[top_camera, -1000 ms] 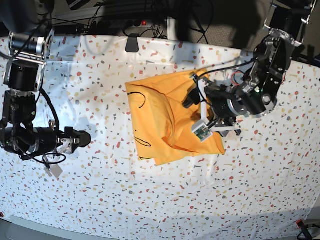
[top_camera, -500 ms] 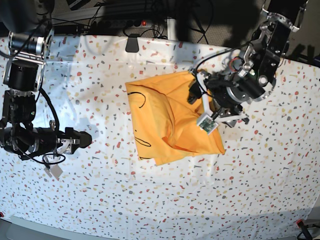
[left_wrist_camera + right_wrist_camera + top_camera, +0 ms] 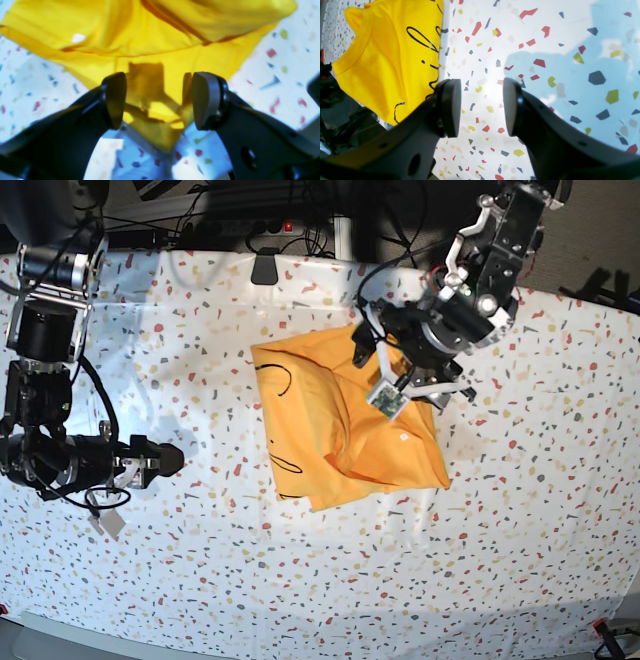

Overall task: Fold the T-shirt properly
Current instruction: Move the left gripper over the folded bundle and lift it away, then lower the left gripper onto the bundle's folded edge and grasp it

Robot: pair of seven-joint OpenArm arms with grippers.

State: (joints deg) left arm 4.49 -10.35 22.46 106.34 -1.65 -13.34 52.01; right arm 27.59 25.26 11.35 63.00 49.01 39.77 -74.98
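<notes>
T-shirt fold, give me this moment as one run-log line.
T-shirt: partly folded, bunched on tablecloth | left gripper: open, above shirt's edge, nothing held | right gripper: open, over bare cloth beside shirt

The T-shirt (image 3: 382, 62) carries looping black script along its edge, to the left of the right claw (image 3: 481, 107), but the strokes are cut off by folds and spell no word I can read. Nothing else bears legible writing.
</notes>
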